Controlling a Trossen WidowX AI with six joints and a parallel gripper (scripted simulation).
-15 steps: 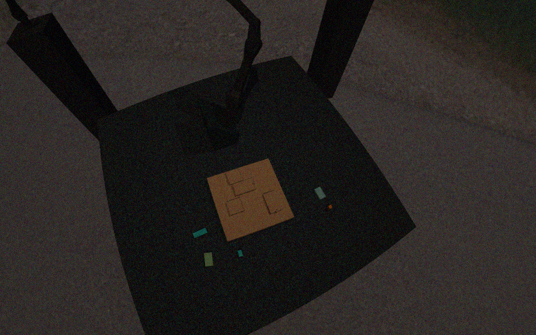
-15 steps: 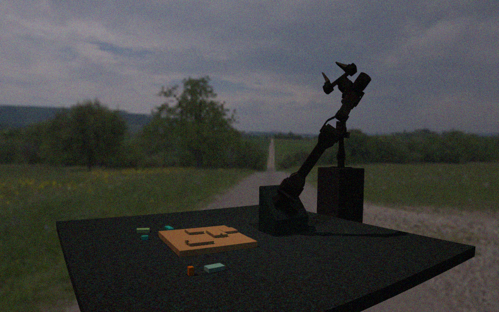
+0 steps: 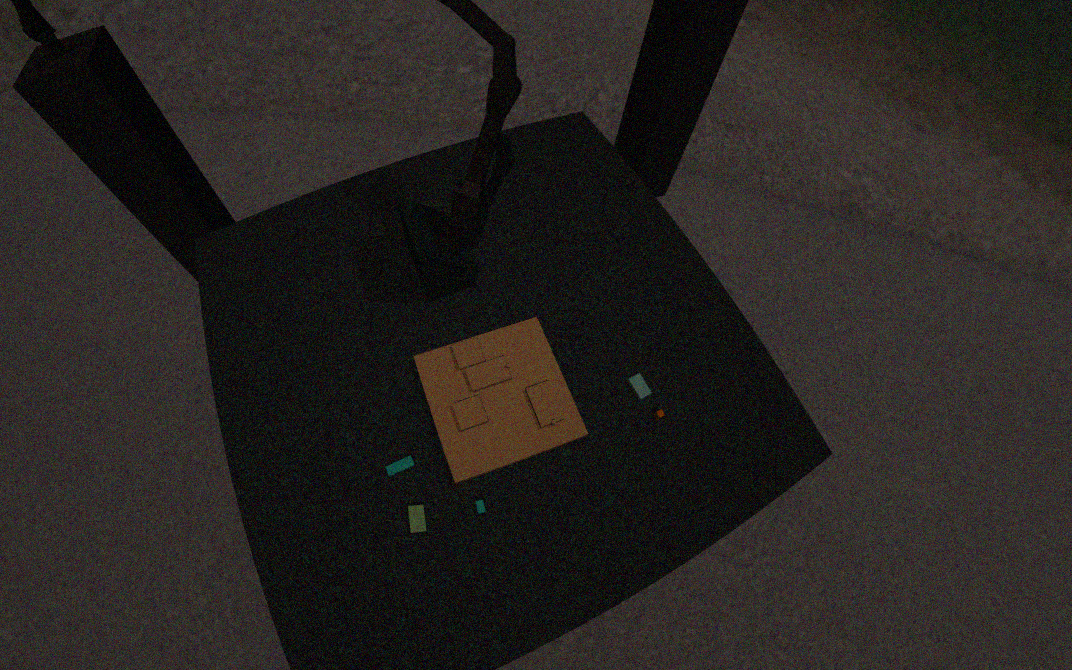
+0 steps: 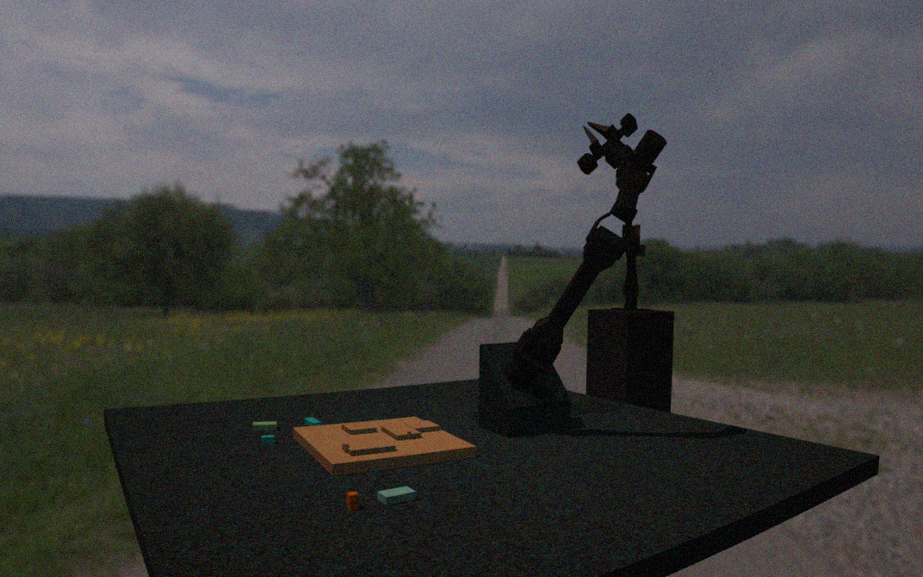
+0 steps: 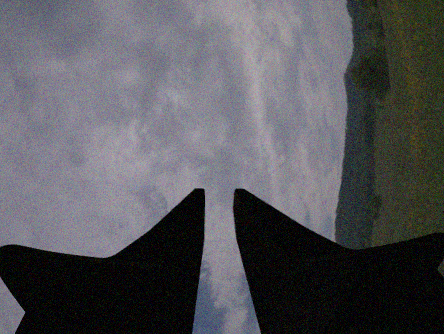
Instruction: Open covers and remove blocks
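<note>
While dusk dims everything, five small blocks lie on the table [image 4: 680, 476] clear of the puzzle board [image 4: 408, 454]: green [image 4: 264, 424], two teal [image 4: 268, 439] [image 4: 312, 421] off its left side, orange [image 4: 352, 500] and pale teal [image 4: 396, 494] toward the front edge. They look light, rigid, easiest pinched across their short sides. Behind the board, the gripper [image 4: 593, 144] is raised skyward, its fingers nearly pressed together on nothing. Cover positions are hard to make out.

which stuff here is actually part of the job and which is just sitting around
Part of the job:
- puzzle board
- covers on it
- five blocks on the table: teal, green, small teal, pale teal, orange
- gripper, raised high, jaws nearly closed, holding nothing

Just there:
- table
- two dark pillars behind it
</note>
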